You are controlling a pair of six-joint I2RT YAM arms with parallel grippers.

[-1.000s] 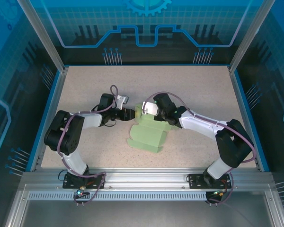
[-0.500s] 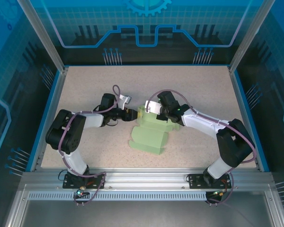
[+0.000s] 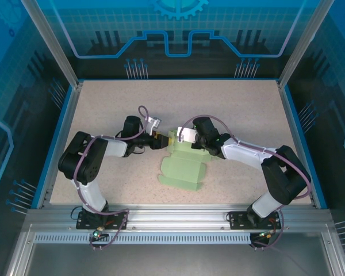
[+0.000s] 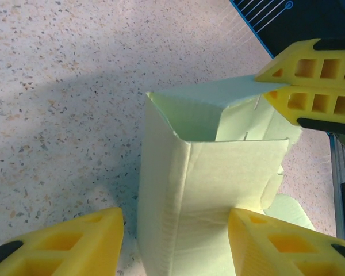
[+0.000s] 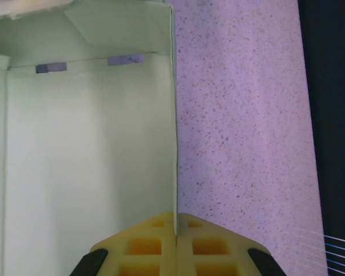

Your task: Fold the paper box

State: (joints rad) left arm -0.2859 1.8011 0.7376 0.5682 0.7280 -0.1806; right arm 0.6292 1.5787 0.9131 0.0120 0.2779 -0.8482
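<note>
My left gripper (image 4: 175,244) is half-spread, a finger on either side of the paper box (image 4: 213,178) where its raised corner stands between them, with no clear pinch. My right gripper (image 5: 176,227) is clamped on a wall panel's thin edge. The card looks light, flimsy and easily creased, so I would hold it gently by the flap edges beside the score lines.
</note>
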